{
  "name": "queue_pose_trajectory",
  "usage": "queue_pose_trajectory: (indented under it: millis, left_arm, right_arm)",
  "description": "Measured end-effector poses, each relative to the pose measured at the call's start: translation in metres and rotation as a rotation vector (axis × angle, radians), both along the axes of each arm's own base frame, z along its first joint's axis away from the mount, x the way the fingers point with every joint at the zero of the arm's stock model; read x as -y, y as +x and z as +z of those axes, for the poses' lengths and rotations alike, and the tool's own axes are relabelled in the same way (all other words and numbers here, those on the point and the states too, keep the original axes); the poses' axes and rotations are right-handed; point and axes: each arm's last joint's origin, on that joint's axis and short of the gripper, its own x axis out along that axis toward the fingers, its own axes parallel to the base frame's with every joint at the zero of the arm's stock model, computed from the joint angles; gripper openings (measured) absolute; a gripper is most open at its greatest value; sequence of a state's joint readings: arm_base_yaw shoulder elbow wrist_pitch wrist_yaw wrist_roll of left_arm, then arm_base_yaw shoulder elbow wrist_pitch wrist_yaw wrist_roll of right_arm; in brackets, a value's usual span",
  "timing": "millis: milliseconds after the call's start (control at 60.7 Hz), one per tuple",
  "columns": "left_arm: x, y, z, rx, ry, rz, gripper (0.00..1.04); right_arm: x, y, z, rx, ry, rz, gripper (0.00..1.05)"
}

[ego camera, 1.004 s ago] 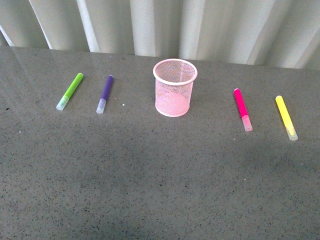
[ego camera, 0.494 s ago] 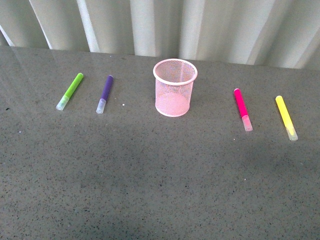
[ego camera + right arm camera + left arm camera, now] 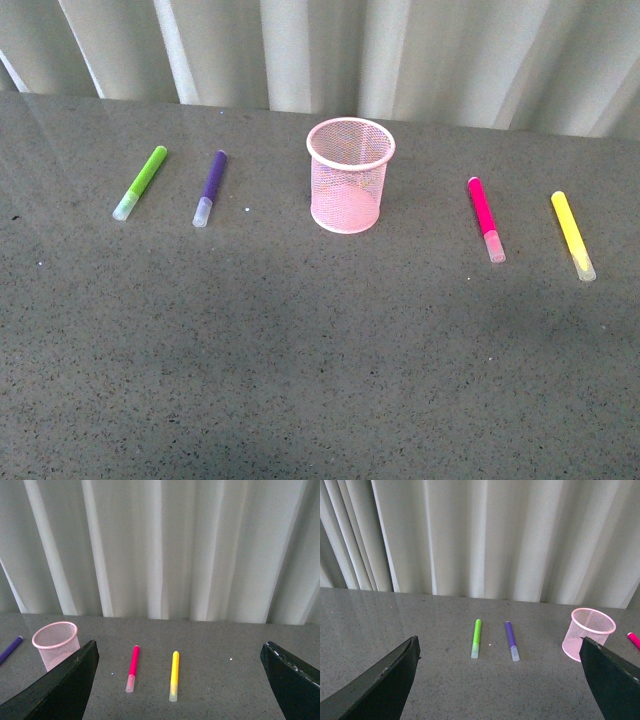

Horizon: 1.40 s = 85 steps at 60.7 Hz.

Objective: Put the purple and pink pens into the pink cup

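Note:
The pink cup stands upright and empty-looking at the middle back of the grey table. The purple pen lies flat to its left, the pink pen flat to its right. Neither arm shows in the front view. In the left wrist view my left gripper is open, well short of the purple pen, with the pink cup beside one dark finger. In the right wrist view my right gripper is open, short of the pink pen, with the pink cup off to one side.
A lime-green marker lies left of the purple pen, and a yellow marker lies right of the pink pen. A pale pleated curtain hangs along the table's far edge. The near table surface is bare grey speckled stone.

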<state>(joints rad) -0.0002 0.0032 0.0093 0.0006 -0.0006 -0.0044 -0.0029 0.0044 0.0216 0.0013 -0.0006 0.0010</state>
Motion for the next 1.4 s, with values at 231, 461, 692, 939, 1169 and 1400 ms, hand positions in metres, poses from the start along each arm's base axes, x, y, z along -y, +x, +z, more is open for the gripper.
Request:
queue_pose_trajectory:
  millis: [231,461,692,939,1169,1400]
  left_arm:
    - [0.0,0.0,0.0,0.0,0.0,0.0,0.98]
    - [0.008,0.007,-0.001,-0.22,0.027,0.23,0.98]
    - [0.008,0.028,0.018,-0.147,0.089,0.189,0.98]
    - [-0.006,0.089,0.045,-0.187,0.095,0.111,0.98]
    - [-0.002,0.152,0.052,-0.33,0.088,0.024,0.98]
    - [0.028,0.215,0.072,-0.434,0.153,-0.113,0.98]
  right_arm:
    - [0.0,0.0,0.0,0.0,0.0,0.0,0.98]
    - [0.0,0.0,0.0,0.0,0.0,0.0,0.98]
    - [0.0,0.0,0.0,-0.001,0.0,0.0,0.98]
    - [0.0,0.0,0.0,-0.001,0.0,0.0,0.98]
    - [0.0,0.0,0.0,-0.001,0.0,0.0,0.98]
    - [0.0,0.0,0.0,-0.001,0.0,0.0,0.98]
